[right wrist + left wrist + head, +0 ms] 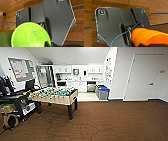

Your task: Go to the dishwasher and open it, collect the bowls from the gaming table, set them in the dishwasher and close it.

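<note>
Right gripper's fingers I cannot make out, though a green bowl [30, 35] sits low in its wrist frame; likewise the left, by an orange bowl [146, 36]. Steady, level driving toward the dishwasher [91, 86] at upper centre, skirting the foosball table [56, 95], should keep both secure.

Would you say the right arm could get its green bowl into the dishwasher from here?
Probably not yet: the dishwasher stands far across the brown floor, in the kitchen nook, while the green bowl sits at the right wrist.

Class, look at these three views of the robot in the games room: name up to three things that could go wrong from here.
1. The green bowl might slip while driving; its grip is hard to judge.
2. The orange bowl has a blue cable running beside it, which might snag.
3. The table-football table and the blue bins narrow the way to the kitchen, so the base could clip them.
</note>
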Tool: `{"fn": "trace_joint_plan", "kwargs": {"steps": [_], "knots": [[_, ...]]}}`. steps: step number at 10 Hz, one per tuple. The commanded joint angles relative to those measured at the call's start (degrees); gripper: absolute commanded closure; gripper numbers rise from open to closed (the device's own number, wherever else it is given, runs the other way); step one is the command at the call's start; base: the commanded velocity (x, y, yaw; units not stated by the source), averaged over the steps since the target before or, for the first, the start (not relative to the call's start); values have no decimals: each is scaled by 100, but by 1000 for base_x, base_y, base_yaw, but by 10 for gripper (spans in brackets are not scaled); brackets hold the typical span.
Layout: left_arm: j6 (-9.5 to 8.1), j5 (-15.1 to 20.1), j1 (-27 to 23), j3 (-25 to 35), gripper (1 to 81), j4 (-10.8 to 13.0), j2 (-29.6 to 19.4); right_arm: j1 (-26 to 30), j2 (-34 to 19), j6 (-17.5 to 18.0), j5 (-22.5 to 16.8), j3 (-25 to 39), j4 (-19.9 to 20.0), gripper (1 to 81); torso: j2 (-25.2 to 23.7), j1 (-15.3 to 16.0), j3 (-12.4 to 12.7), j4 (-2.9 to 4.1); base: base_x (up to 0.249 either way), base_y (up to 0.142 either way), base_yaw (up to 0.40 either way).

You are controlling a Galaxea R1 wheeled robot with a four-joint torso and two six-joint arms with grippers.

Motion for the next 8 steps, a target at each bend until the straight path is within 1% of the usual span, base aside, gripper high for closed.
{"fn": "trace_joint_plan", "kwargs": {"steps": [1, 7, 8], "knots": [[4, 134, -280, 1, 811, 46, -89, 345, -22, -25, -220, 27, -56, 811, 0, 0, 0, 0, 89, 0, 0], [4, 126, -254, 9, 811, 46, -89, 327, -22, -17, -212, 27, -65, 811, 2, 5, 0, 0, 102, 0, 0], [4, 126, -254, 9, 811, 46, -89, 319, -22, -17, -212, 27, -65, 811, 2, 5, 0, 0, 103, -72, 0]]}}
